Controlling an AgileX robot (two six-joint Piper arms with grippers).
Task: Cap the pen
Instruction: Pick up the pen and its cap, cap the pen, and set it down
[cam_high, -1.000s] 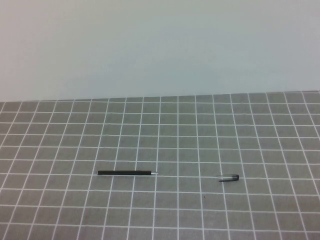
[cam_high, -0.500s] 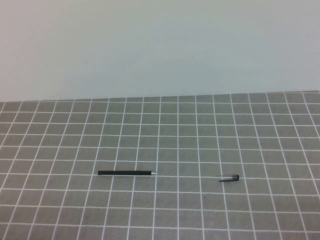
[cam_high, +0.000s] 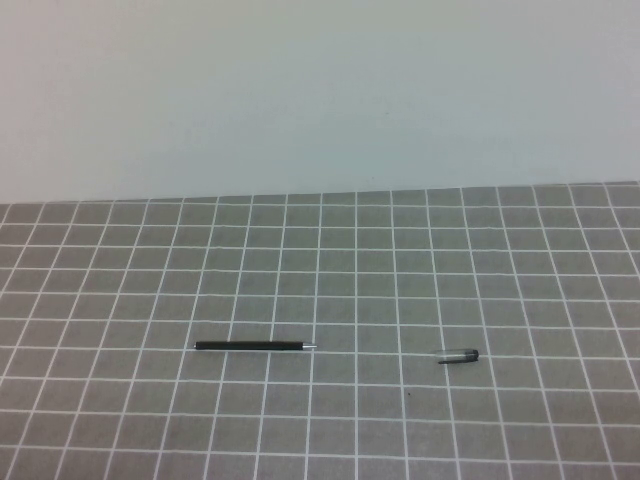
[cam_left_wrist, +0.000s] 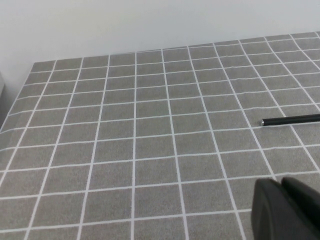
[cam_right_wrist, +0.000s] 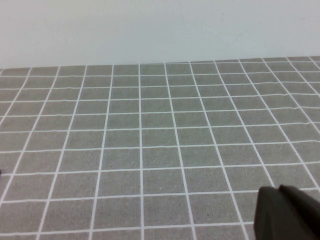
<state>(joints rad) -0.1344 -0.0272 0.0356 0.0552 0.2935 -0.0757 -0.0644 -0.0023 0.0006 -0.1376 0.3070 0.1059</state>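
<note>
Looking down from a raised post on the robot's side at the gridded surface (cam_high: 350, 260); skimming low and close past left tool (cam_left_wrist: 282, 189) and right tool (cam_right_wrist: 280, 194), sharing the pen (cam_left_wrist: 292, 120) with the left wrist view alone.

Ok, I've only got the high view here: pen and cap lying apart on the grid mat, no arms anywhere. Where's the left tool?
Observer: The left wrist view shows the left tool over the mat, apart from the pen and touching nothing.
Operator: And the right tool?
Observer: The right wrist view shows the right tool over bare mat as well. The cap does not appear in that picture.
Operator: Does the left camera see the whole pen?
Observer: No, only one end of it. The rest runs off the picture's edge.
</note>
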